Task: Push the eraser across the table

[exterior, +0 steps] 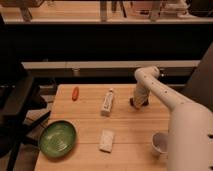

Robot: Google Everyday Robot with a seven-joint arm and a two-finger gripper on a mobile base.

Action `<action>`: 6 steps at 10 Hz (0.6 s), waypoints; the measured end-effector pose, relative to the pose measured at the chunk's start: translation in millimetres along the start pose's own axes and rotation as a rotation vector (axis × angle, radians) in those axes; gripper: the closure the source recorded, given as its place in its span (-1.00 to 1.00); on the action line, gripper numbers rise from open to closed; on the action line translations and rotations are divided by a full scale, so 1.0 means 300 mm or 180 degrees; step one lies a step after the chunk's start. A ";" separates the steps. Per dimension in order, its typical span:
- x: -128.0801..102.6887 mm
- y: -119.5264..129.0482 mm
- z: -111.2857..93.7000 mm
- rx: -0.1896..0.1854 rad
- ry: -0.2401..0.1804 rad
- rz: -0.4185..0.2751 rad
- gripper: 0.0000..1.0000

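Note:
The table (pixel 130 127) is a tabletop of light wooden planks. My gripper (pixel 135 103) hangs from the white arm (pixel 150 82) and sits low over the table's back right part. A long white oblong thing (pixel 107 101) lies about a hand's width to its left, apart from it. A flat white block (pixel 106 140) lies nearer the front, in the middle. I cannot tell which of the two is the eraser. The gripper touches neither.
A small orange carrot-like thing (pixel 75 93) lies at the back left. A green bowl (pixel 57 138) stands at the front left. A pale cup (pixel 160 143) stands at the front right beside my white body. A dark chair (pixel 17 107) stands left of the table.

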 end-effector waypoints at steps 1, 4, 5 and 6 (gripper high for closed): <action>0.012 -0.010 0.002 -0.0002 0.0044 0.0002 0.99; 0.084 -0.067 -0.001 0.0045 0.0168 0.0091 0.99; 0.115 -0.069 -0.002 0.0021 0.0153 0.0101 0.99; 0.120 -0.067 -0.003 0.0000 0.0127 0.0095 0.99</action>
